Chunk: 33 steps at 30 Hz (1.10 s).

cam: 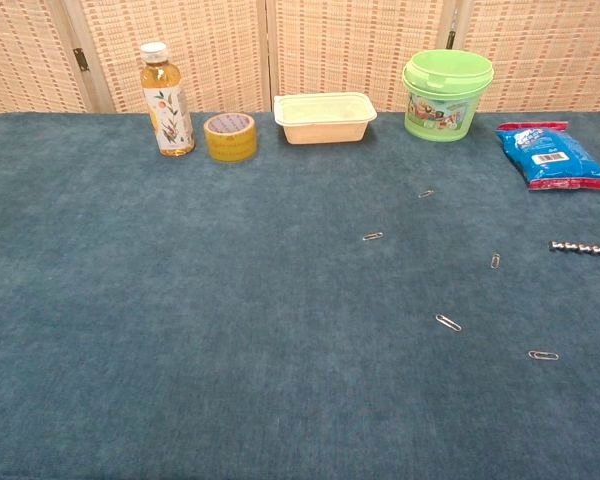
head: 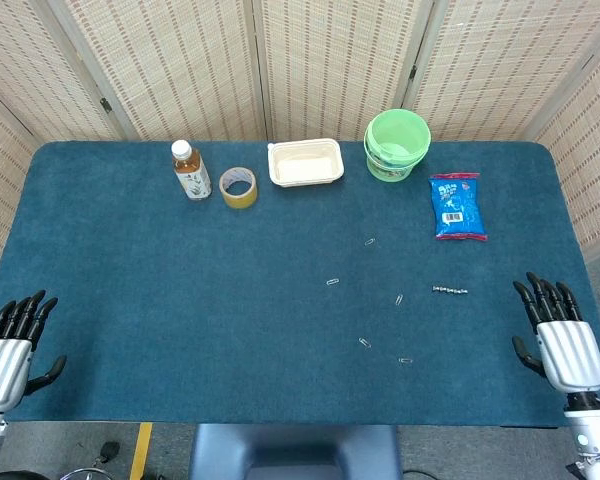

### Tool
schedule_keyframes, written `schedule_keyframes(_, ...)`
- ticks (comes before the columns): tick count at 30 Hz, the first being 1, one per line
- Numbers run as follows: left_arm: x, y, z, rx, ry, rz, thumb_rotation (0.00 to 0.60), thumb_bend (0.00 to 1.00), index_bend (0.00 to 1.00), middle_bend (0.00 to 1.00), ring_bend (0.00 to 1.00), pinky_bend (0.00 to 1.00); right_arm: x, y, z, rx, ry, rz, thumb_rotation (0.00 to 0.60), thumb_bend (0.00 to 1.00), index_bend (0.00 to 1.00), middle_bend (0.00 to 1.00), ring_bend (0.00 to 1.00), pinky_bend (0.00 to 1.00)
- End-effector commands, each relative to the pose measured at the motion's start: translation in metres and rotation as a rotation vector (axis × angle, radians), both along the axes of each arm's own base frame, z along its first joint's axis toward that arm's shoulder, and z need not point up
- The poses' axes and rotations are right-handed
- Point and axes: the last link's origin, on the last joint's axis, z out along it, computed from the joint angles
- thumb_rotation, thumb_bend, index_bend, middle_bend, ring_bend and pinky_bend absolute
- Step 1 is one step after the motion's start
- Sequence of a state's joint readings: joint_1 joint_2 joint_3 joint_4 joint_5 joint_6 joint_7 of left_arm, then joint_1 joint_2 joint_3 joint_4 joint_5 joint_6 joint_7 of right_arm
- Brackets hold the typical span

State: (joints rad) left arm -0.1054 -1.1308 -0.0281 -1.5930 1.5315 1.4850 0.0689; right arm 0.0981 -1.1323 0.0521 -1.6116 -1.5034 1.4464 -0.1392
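My left hand (head: 12,345) is held level above the near left edge of the blue table (head: 180,300), fingers apart, holding nothing. My right hand (head: 558,335) is held the same way above the near right edge, empty. Neither hand shows in the chest view. Several paper clips are scattered right of centre, among them one (head: 332,281) in mid-table and one (cam: 448,322) nearer the front. A short bead chain (head: 449,290) lies closest to my right hand.
Along the far edge stand a tea bottle (head: 190,170), a roll of yellow tape (head: 238,187), a cream rectangular tray (head: 306,162) and a green bucket (head: 397,144). A blue snack packet (head: 457,206) lies at the right. Woven screens stand behind the table.
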Motion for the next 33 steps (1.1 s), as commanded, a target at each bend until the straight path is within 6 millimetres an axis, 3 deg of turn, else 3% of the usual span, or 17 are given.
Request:
schedule_keyframes(1,0.0,0.0,0.0,0.001,-0.001,0.001,0.6,0.37,0.0,0.04,0.06,0.06,-0.001,0.0,0.0,0.004,0.002,-0.002,0.6,0.41,0.0,0.0,0.0,0.0)
schedule_keyframes(6,0.0,0.0,-0.002,-0.006,0.0,0.002,0.6,0.37,0.0,0.04,0.06,0.06,-0.001,-0.001,0.0,-0.003,0.002,0.0,0.6,0.41,0.0,0.0,0.0,0.0)
schedule_keyframes(12,-0.001,0.002,0.0,-0.008,-0.014,0.001,0.6,0.37,0.0,0.04,0.06,0.06,-0.004,-0.018,0.007,0.039,0.019,0.004,0.6,0.41,0.0,0.0,0.0,0.0)
schedule_keyframes(18,0.0,0.001,-0.001,-0.024,0.0,0.004,0.6,0.37,0.0,0.04,0.06,0.06,-0.003,-0.045,0.007,0.128,0.0,-0.007,0.6,0.41,0.17,0.0,0.0,0.0)
schedule_keyframes(22,0.003,-0.002,0.0,-0.019,-0.01,-0.008,0.6,0.37,0.0,0.04,0.06,0.06,-0.008,-0.064,-0.006,0.187,-0.022,-0.03,0.6,0.41,0.24,0.0,0.0,0.0)
schedule_keyframes(33,0.0,-0.001,0.003,-0.022,-0.03,-0.003,0.6,0.37,0.0,0.04,0.06,0.05,-0.028,-0.094,-0.048,0.189,-0.062,-0.044,0.6,0.41,0.34,0.0,0.0,0.0)
